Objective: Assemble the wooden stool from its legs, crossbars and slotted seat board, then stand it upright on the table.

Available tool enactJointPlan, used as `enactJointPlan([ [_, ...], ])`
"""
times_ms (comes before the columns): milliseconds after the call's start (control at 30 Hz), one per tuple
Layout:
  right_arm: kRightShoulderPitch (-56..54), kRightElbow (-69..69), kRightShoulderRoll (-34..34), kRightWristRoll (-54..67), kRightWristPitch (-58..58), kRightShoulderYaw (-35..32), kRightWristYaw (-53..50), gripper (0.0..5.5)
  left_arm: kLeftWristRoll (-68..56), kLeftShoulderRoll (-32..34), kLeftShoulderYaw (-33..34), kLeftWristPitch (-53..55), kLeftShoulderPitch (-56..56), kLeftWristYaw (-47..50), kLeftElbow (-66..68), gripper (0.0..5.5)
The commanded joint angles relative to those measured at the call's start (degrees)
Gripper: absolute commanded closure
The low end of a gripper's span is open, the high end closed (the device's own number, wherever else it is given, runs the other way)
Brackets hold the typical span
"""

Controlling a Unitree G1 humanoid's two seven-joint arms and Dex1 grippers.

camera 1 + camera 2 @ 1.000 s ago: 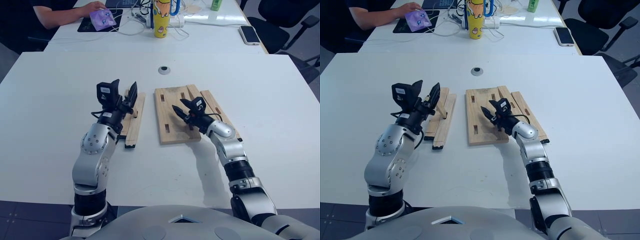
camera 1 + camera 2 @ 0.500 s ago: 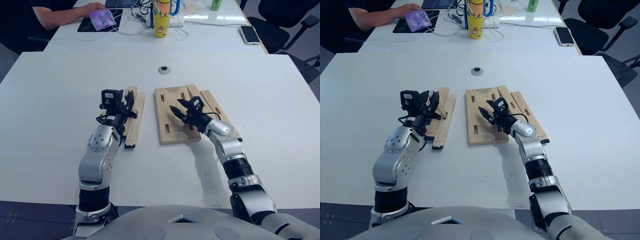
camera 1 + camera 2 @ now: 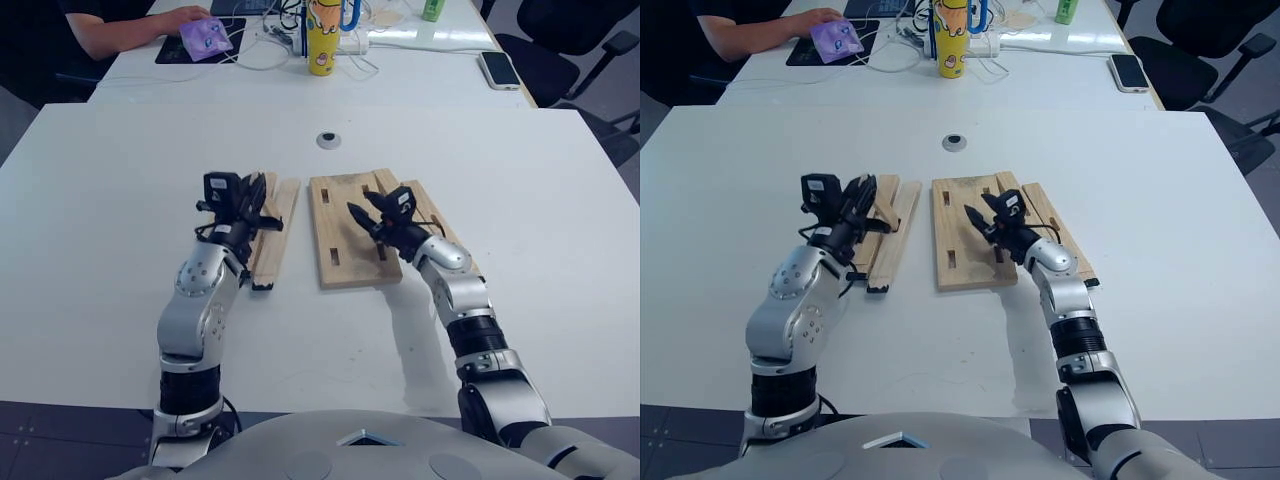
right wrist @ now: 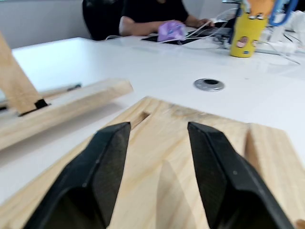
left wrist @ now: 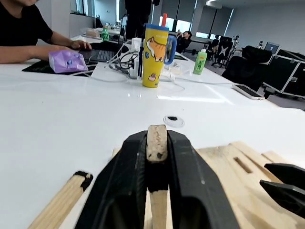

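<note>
Leg pickup seems underway: a crossbar joined to a leg (image 5: 157,136) left of the seat board (image 3: 335,225) is pinched by the left end effector (image 3: 255,208); the right end effector (image 4: 157,138) is spread above the board. Lifting toward a slot (image 3: 336,257) is needed next.

Seat board (image 3: 350,265) and leg (image 5: 157,136) are pale, matt bare wood; bench (image 3: 120,180) glossy, smooth white; left hand (image 3: 255,208) and right hand (image 4: 157,131) matt black plastic

An office: white desks (image 3: 430,75), swivel chairs (image 3: 560,25), cables (image 5: 127,61).
</note>
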Motion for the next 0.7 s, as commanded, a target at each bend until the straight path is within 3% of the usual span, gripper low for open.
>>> enactJointPlan([
  [33,-2.26,-1.74,0.04,6.01,3.06,-5.18,0.43,3.09,-5.14,2.9,4.98,2.54,-7.43,-2.07,-2.59,5.07],
  [300,-8.7,-4.16,-7.55,35.22,33.49,-16.59,17.06,1.83,-26.25,8.94,15.65,11.14,-19.94,-12.33,7.13,5.07],
  [500,-14.2,0.27,-10.87,42.75,45.8,-19.05,22.25,0.91,-40.31,11.12,18.8,18.76,-25.3,-18.34,14.84,5.07],
  [700,-14.2,0.3,-9.89,42.79,47.88,-18.32,22.9,0.1,-48.64,10.78,19.29,22.63,-25.26,-19.56,17.18,5.07],
])
